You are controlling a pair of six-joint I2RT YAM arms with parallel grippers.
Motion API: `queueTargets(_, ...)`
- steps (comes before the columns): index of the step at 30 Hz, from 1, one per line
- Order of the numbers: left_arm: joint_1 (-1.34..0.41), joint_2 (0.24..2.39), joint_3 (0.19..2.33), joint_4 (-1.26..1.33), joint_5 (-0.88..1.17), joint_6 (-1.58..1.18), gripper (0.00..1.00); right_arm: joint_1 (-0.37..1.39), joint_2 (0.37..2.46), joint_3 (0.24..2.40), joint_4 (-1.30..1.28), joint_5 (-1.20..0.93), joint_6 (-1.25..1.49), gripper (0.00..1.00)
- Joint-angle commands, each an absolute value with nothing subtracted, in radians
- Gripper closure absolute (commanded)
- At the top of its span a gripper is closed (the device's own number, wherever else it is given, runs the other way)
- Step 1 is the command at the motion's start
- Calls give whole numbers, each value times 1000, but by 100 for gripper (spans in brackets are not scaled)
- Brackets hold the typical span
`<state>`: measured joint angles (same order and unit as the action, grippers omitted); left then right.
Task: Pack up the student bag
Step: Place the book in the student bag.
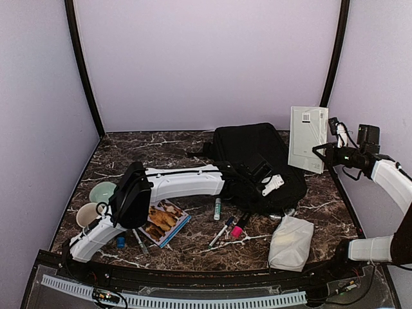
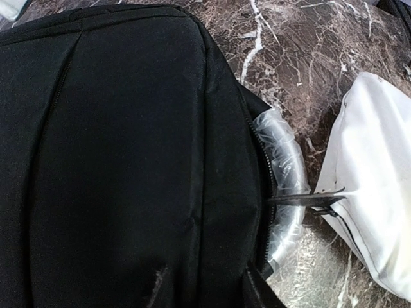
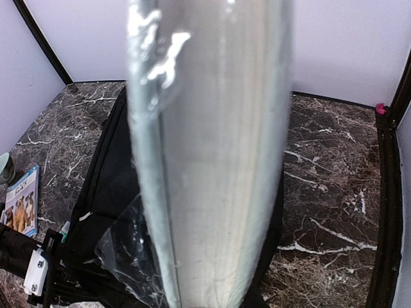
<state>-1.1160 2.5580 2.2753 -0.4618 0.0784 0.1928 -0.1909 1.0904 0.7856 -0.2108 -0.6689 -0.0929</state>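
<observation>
The student bag [image 1: 254, 154] lies flat in the middle of the marble table, black, its zipper edge [image 2: 257, 160] facing the near right. A clear plastic wrapper [image 2: 286, 167] bulges out of that zipper gap. My left gripper [image 1: 262, 175] is low over the bag's near side. In the left wrist view its dark fingers merge with the black fabric, so their spread is unclear. My right gripper [image 1: 325, 149] is raised at the table's right edge and shut on a white plastic-wrapped book [image 1: 308, 138], held upright. The book's edge [image 3: 212, 160] hides the right fingers.
A white soft pouch [image 1: 291, 241] lies near right of the bag. Markers [image 1: 222, 232], a glue stick [image 1: 217, 208] and a pink-capped item [image 1: 237, 230] are scattered in front. A picture book [image 1: 166, 222], green bowl [image 1: 103, 191] and cup [image 1: 89, 214] sit at left under my left arm.
</observation>
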Motion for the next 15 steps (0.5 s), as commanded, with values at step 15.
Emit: queueTargets(15, -1070, 2384, 2304, -407, -68, 153, 100, -196, 1104, 1266, -582, -751, -202, 100)
